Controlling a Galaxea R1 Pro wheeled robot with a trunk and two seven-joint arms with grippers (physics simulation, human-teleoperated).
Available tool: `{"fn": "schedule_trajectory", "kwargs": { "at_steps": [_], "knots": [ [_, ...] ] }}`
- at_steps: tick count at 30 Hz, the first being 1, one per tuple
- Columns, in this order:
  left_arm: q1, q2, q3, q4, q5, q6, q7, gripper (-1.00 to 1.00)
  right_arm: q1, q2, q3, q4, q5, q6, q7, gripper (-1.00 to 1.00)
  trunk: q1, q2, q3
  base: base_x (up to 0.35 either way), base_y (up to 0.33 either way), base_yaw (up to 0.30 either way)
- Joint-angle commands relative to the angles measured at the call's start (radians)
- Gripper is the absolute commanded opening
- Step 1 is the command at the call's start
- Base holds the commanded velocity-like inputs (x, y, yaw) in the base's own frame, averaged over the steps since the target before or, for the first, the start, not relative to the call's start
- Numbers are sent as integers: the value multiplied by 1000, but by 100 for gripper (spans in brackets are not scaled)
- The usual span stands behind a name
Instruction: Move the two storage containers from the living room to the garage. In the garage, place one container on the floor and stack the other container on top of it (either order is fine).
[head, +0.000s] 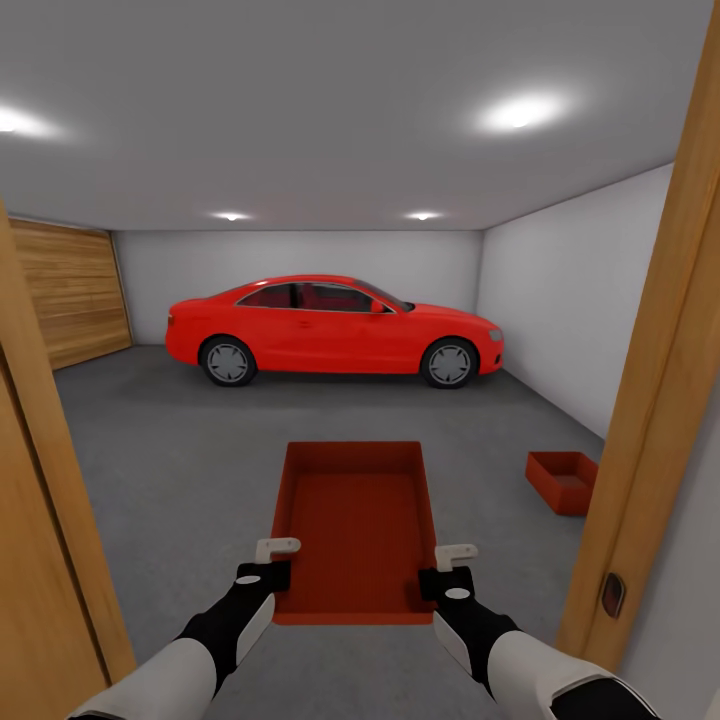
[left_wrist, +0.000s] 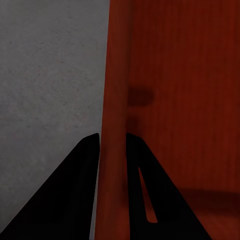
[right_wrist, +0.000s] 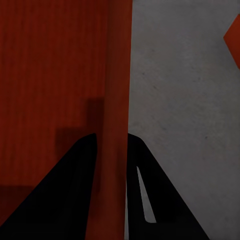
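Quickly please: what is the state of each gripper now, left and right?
Left gripper: closed on the left wall of the carried storage container.
Right gripper: closed on that container's right wall.

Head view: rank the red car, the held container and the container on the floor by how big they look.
1. Red car, widest, though farthest.
2. Held container, gripped by the left gripper and right gripper; nearness enlarges it.
3. Floor container, smallest and partly cut off by the door frame.
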Motion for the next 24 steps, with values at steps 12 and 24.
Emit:
{"fn": "schedule_trajectory", "kwargs": {
  "at_steps": [12, 24],
  "knots": [
    [-1, 0, 24, -37, 56, 8, 33, -100, 0, 30, 6, 2, -17, -3, 3, -100, 0, -1, -2, 172, 0, 2],
    [-1, 0, 24, -37, 56, 8, 32, -100, 0, 30, 6, 1, -17, -3, 4, -100, 0, -1, -2, 320, 0, 0]
  ]
}}
